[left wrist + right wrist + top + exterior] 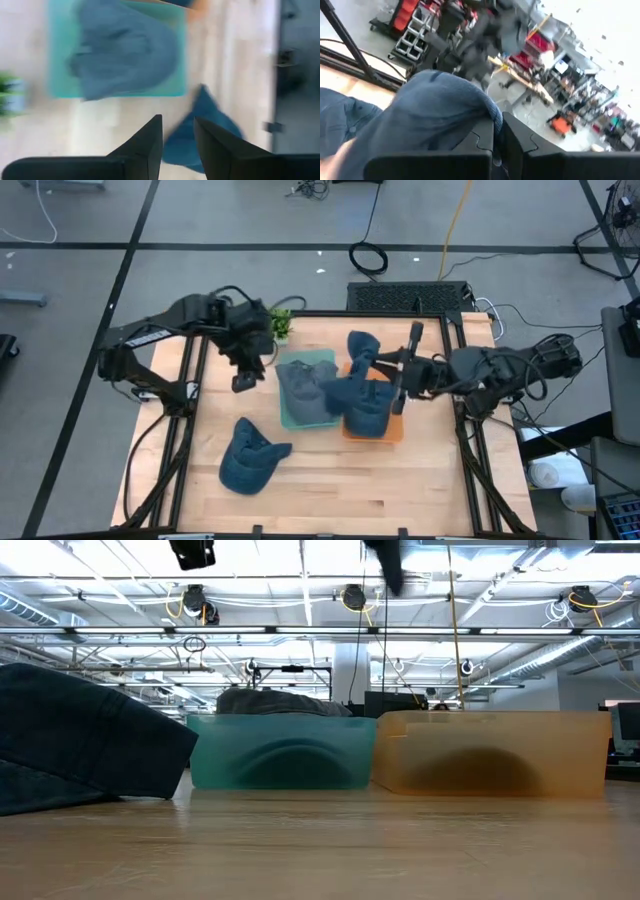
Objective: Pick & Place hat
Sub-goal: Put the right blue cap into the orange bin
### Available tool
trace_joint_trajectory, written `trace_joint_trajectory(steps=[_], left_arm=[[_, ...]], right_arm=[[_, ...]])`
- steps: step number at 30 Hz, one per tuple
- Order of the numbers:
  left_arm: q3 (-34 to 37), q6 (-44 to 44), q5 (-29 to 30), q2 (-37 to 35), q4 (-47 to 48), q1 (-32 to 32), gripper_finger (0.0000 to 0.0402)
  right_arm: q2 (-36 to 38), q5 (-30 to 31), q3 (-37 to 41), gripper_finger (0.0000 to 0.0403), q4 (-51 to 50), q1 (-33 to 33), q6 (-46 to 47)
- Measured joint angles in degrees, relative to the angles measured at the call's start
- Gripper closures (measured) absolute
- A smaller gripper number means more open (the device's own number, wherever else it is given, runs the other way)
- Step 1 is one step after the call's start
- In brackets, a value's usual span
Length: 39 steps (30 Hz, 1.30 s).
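Wooden boards make up the table (330,490), and a grey floor with cables lies around it. On the table stand two bins side by side, touching: a teal bin (292,416) on the left and an orange bin (395,432) on the right. A grey hat (303,383) lies inside the teal bin. A dark blue hat (366,408) sits in the orange bin.

One more blue hat (250,457) lies flat on the table, nearer than the teal bin and a bit to the left. From table height it is the big dark shape on the left (85,745), apart from the teal bin (282,752).

The right gripper (397,370) is up over the orange bin. Its fingers (492,135) are pinched tight on a blue hat (362,350) that hangs from them above the bins. The right wrist view shows that hat's cloth (437,112) bunched up right at the fingers.

The left gripper (243,383) hangs in the air just left of the teal bin. Its fingers (150,142) stand a little apart, a narrow gap, with nothing between them.

A small green plant (281,324) stands at the far edge of the table, left of the middle.
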<state>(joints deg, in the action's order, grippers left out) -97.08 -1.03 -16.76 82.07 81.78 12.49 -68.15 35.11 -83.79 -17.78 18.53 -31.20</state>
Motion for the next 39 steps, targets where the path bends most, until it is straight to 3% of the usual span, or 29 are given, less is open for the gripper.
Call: trace_joint_trajectory(steps=[3,7,10,18,25,31,39], left_arm=[[-0.02,0.34,6.69,-2.52,-1.21,0.14,0.0284],[0.0,1.47,12.08,-5.8,-2.44,0.21,0.0284],[0.0,2.0,13.17,-8.13,-2.76,0.2,0.0284],[0.0,4.41,14.21,-12.47,-3.5,0.18,0.0284],[0.0,5.52,14.2,-14.15,-3.52,0.16,0.0284],[0.0,5.83,13.84,-14.26,-3.48,0.16,0.0284],[0.01,5.83,13.81,-14.28,-3.46,0.16,0.0284]], right_arm=[[-1.51,1.59,-1.89,0.0398,-3.31,-0.85,2.8],[-5.27,11.14,-4.8,0.0398,-7.82,-0.99,3.19],[-8.13,15.54,-7.93,0.0398,-12.28,-1.15,5.23],[-13.77,15.83,-16.42,0.0398,-31.18,-2.32,22.36],[-15.59,8.42,-19.6,0.0398,-43.43,-3.26,37.9],[-15.59,7.76,-19.45,0.0398,-52.4,-3.05,49.79],[-15.58,-2.55,-15.33,0.0398,-58.99,-3.36,62.69]])
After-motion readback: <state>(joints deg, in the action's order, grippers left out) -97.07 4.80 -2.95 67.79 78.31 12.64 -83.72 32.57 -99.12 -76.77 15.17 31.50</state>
